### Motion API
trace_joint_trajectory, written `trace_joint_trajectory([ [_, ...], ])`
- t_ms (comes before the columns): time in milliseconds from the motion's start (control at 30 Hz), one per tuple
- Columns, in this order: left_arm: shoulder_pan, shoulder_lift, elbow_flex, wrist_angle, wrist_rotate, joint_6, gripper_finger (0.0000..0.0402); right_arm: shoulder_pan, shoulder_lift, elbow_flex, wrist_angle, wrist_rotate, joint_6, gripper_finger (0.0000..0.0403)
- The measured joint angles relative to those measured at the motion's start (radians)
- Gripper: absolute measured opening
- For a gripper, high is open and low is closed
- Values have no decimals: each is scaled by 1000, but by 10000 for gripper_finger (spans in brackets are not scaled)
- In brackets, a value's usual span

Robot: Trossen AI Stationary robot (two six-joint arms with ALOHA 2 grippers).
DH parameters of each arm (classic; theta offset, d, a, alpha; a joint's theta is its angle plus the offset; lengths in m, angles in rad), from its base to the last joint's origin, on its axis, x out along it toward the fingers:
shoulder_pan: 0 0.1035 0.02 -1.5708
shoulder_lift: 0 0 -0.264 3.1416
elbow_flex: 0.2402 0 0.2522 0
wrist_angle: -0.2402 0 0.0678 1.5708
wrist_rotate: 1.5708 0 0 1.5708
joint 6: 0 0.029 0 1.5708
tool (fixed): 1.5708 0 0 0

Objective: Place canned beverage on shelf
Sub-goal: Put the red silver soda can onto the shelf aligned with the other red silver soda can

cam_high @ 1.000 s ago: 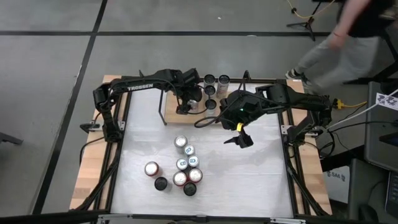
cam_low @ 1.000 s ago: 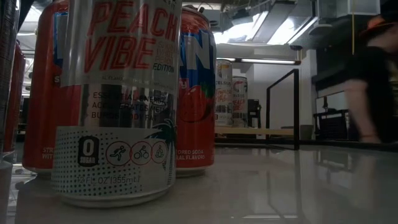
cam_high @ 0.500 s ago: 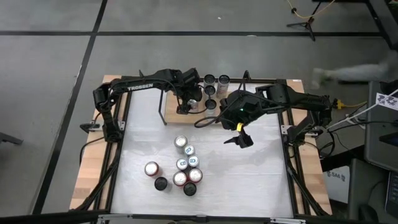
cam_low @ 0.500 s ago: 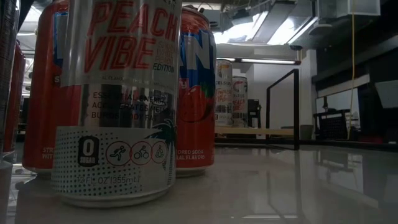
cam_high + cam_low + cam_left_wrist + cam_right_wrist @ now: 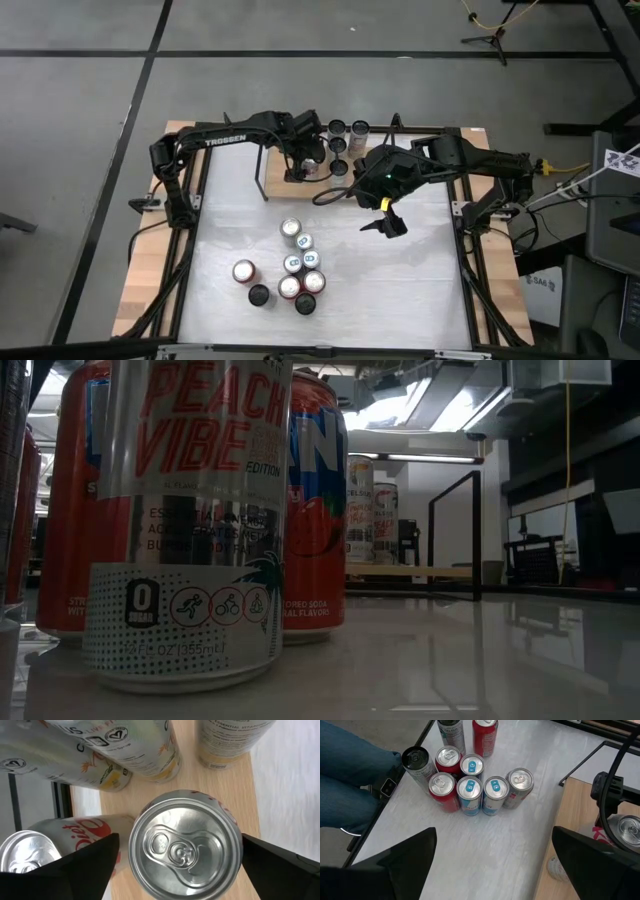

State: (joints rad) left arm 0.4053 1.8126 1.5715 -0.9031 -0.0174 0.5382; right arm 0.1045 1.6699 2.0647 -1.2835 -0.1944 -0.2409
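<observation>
The big can (image 5: pixel 190 520) up close in the low view is cut off at the top. It hides part of the red cans (image 5: pixel 315 510) behind it. The shelf (image 5: pixel 410 571) is far off and small.

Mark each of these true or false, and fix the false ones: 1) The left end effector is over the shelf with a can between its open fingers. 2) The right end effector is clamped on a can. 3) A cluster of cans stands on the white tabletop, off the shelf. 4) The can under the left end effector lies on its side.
1) True. The left end effector is above the shelf, its fingers spread on either side of a silver can.
2) False. The right end effector is open and empty above the tabletop.
3) True. The cluster of cans stands mid-table.
4) False. It stands upright, lid facing the wrist camera.
</observation>
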Motion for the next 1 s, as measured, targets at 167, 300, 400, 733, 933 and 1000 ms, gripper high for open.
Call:
trace_joint_trajectory([
  [167, -2, 0, 0, 0, 0, -13, 395, 0, 0, 0, 0, 0, 0, 390],
  [300, -4, -2, -1, 0, -34, -38, 395, 0, 0, 0, 0, 0, 0, 390],
  [400, -7, -3, -1, 0, -94, -58, 395, 0, 0, 0, 0, 0, 0, 390],
  [733, -40, -3, -1, -1, -126, -61, 395, 0, 0, 0, 0, 0, 0, 390],
  [933, -75, -3, -1, -1, -127, -67, 395, 0, 0, 0, 0, 0, 0, 390],
  [1000, -87, -3, -1, -1, -128, -66, 395, 0, 0, 0, 0, 0, 0, 390],
])
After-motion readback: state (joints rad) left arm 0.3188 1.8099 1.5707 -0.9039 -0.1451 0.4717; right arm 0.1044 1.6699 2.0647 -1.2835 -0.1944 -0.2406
